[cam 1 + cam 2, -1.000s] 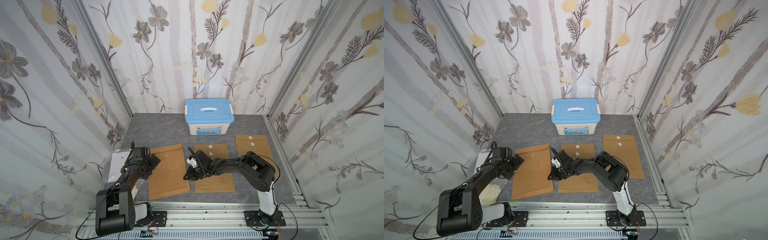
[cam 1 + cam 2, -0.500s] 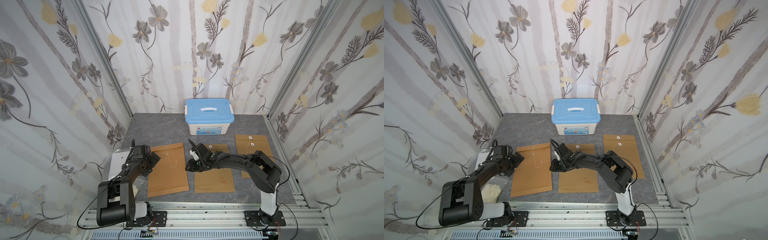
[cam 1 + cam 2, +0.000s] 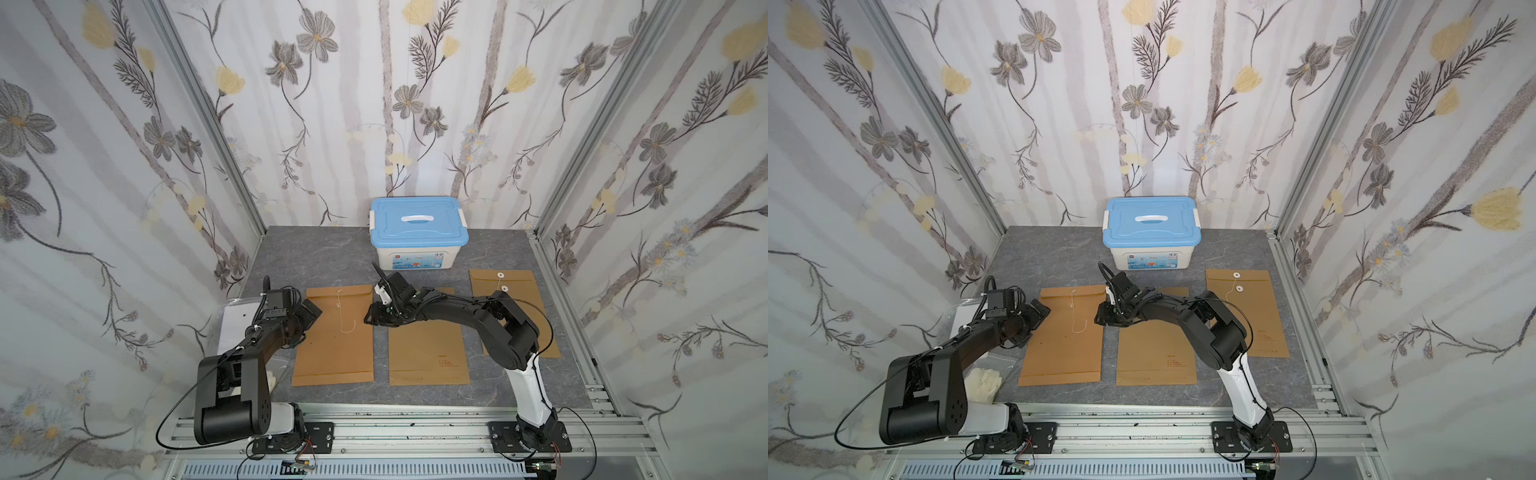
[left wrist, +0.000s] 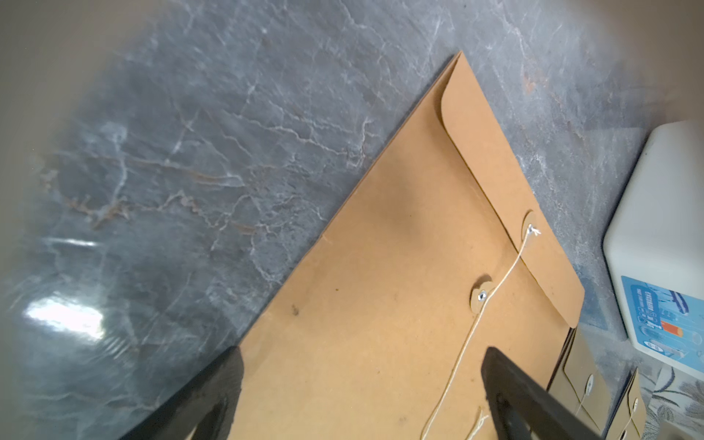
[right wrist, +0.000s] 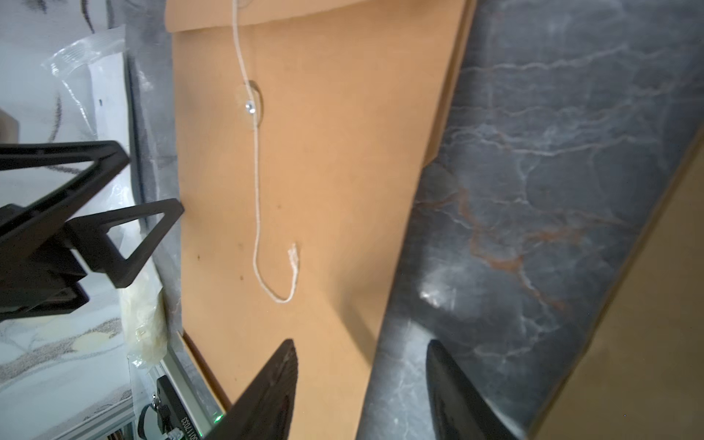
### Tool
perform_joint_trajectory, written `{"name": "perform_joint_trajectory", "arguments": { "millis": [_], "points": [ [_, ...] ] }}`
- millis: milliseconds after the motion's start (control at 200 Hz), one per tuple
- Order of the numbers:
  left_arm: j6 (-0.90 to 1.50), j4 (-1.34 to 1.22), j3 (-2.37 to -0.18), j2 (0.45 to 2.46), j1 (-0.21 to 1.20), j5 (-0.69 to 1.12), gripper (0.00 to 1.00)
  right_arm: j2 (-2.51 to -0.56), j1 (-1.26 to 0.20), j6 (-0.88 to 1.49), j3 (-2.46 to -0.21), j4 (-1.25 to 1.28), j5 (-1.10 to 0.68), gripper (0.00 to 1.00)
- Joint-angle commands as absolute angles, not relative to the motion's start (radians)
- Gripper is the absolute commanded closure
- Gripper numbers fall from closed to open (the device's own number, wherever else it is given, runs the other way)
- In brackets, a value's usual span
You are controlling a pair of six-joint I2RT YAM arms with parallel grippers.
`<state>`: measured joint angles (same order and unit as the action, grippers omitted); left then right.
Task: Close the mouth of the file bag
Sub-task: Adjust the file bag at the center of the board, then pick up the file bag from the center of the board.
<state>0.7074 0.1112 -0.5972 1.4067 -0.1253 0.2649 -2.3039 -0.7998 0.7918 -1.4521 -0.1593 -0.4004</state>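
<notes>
Lying flat on the left of the grey surface (image 3: 316,257), the kraft file bag (image 3: 334,336) has its long axis running near to far, with the mouth at the far end. Its flap (image 4: 495,160) is folded down over the mouth, though I cannot tell whether it sits quite flush. The white string (image 5: 257,190) is tied at the flap and runs down the bag's length toward the near side. It passes beside the lower button (image 5: 249,104) without being wound on it, so the mouth is not yet fastened. The free end curls back into a hook that points right.

The right end effector (image 3: 372,316) hangs over the gap between this bag and the middle file bag (image 3: 428,353), just beside the bag's right edge. Its jaws are partly apart with nothing between them. The string's hooked end lies just to its left, which makes this the nearer arm for a pickup.

The left end effector (image 3: 309,313) sits at the bag's left edge with its jaws spread wide and empty, farther from the loose end. Behind everything, a blue-lidded storage box (image 3: 419,232) stands at the far side.
</notes>
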Motion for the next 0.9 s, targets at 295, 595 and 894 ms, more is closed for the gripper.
{"name": "perform_joint_trajectory", "arguments": {
  "millis": [295, 595, 894],
  "points": [
    [0.733, 0.177, -0.58, 1.436, -0.123, 0.306, 0.0, -2.376, -0.796, 0.849, -1.501, -0.056, -0.479, 0.7],
    [0.748, 0.168, -0.573, 1.429, -0.124, 0.318, 0.0, -2.337, -0.791, 0.846, -1.505, -0.072, -0.475, 0.98],
    [0.755, 0.097, -0.576, 1.38, -0.123, 0.414, 0.0, -2.191, -0.748, 0.83, -1.38, -0.008, -0.533, 1.0]
  ]
}}
